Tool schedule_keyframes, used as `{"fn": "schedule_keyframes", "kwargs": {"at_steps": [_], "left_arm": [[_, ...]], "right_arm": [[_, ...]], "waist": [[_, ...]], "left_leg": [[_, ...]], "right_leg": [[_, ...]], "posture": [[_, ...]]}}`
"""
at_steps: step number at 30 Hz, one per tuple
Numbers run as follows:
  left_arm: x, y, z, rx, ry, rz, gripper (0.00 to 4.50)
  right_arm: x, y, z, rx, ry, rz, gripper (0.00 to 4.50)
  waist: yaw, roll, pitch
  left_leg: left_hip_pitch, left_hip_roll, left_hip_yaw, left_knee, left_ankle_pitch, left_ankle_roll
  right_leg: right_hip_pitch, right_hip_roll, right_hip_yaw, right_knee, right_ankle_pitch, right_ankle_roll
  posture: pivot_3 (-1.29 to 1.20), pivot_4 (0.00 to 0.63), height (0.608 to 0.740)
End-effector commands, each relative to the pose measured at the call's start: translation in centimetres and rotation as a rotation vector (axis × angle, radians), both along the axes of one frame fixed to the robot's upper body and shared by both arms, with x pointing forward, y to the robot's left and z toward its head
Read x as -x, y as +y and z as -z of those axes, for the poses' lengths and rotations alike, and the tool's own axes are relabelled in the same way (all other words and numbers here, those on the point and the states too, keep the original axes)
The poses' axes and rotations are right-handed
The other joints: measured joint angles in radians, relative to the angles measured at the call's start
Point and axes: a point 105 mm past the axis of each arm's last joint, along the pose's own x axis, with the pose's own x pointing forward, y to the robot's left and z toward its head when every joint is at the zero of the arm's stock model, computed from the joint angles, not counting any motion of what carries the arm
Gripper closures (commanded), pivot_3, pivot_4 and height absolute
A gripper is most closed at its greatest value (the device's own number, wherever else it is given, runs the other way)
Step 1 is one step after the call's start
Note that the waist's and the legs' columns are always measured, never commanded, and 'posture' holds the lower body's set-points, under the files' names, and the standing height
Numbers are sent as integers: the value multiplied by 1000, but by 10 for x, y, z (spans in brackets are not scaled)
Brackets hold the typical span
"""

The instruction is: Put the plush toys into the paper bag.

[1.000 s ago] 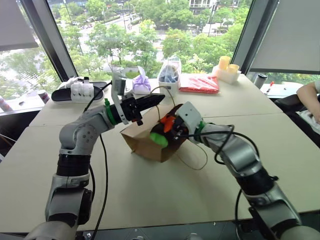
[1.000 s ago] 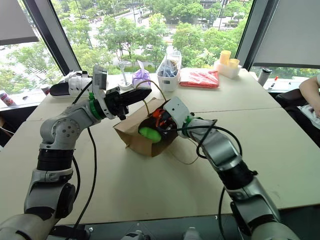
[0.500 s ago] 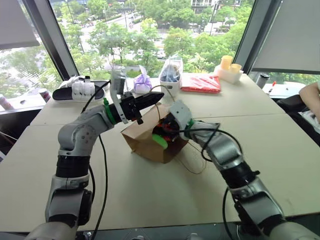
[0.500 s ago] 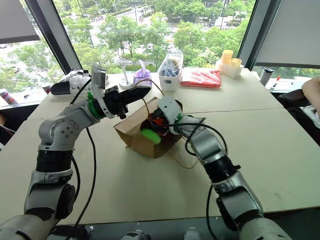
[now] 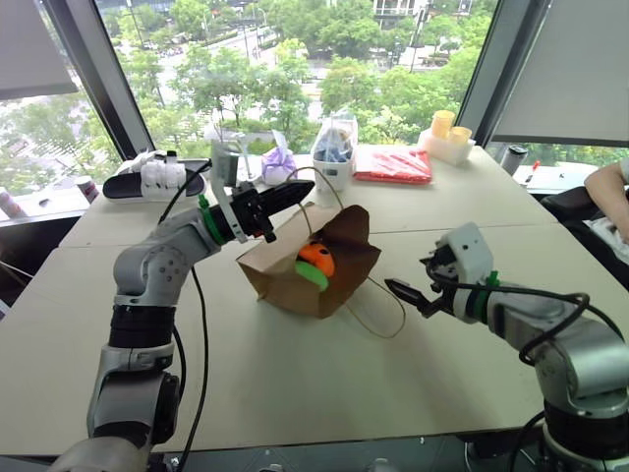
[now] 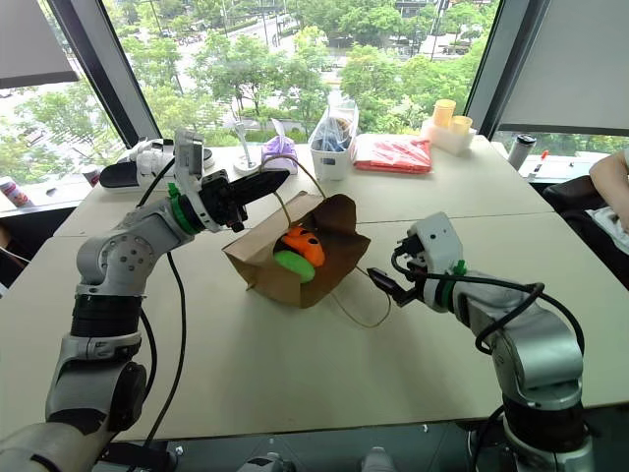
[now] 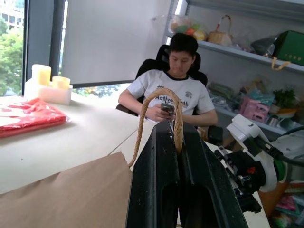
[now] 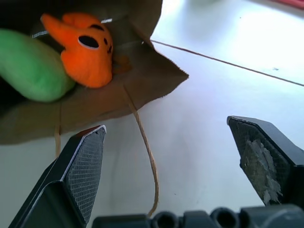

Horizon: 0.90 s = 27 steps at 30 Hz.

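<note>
I see both plush toys (image 5: 314, 264) inside the paper bag (image 5: 295, 280) on the bench (image 5: 295, 393). My left claw (image 5: 295, 197) pinches a bag handle (image 7: 161, 102); my right claw (image 5: 418, 292) gapes empty beside the bag.

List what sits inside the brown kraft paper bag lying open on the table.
In the brown kraft paper bag's mouth lie an orange plush toy with dark face markings and, against it, a rounded green plush toy. Deeper inside, the bag's walls and shadow hide the rest.
</note>
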Motion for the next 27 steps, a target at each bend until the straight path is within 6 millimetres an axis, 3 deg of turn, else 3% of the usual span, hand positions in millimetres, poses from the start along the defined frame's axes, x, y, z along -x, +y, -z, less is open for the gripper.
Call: {"fn": "schedule_keyframes", "kwargs": {"at_steps": [1, 5, 9, 18, 19, 23, 27], "left_arm": [[4, 4, -19, 15, -77, -12, 4500], [4, 5, -22, 15, -83, -15, 4500], [5, 6, -23, 12, -87, -21, 4500], [5, 7, -22, 12, -86, -25, 4500], [5, 7, -23, 13, -85, -25, 4500], [6, 9, -24, 22, -83, -26, 4500], [3, 16, -33, 80, -76, -62, 4500]], "right_arm": [[1, 9, 22, -10, 36, -3, 65], [-5, 11, 39, 27, 60, -3, 65], [-16, 11, 38, 56, 27, 10, 65], [-19, 15, 26, 24, 2, -10, 4452], [-19, 15, 23, 20, -4, -9, 4452], [-23, 9, -10, -119, -46, 12, 4452], [-28, 0, -76, -375, -121, 2, 4452]], "waist": [[-1, 0, 0], [-4, 0, 0], [-5, 0, 0], [-3, 0, 0], [-3, 0, 0], [-4, 0, 0], [-6, 0, 0]], "left_leg": [[0, 0, 0, 0, 0, -1], [0, 0, 0, 0, 1, -1], [1, 0, 0, 0, 1, -1], [0, 0, 0, 0, 1, -2], [0, 0, 0, 0, 1, -2], [0, 0, 0, 0, 1, -2], [0, 1, 0, 0, 1, -2]], "right_leg": [[0, 0, 0, 0, 0, 0], [-1, 0, 1, 0, 0, 0], [-1, 0, 1, 0, 0, 0], [0, 0, 1, 0, 0, 0], [0, 0, 1, 0, 0, 0], [0, 0, 1, 0, 0, 0], [-1, 0, 1, 0, 0, 0]], "posture": [[0, 150, 740], [0, 150, 740], [0, 150, 740], [0, 150, 740], [0, 150, 740], [0, 150, 740], [0, 150, 740]]}}
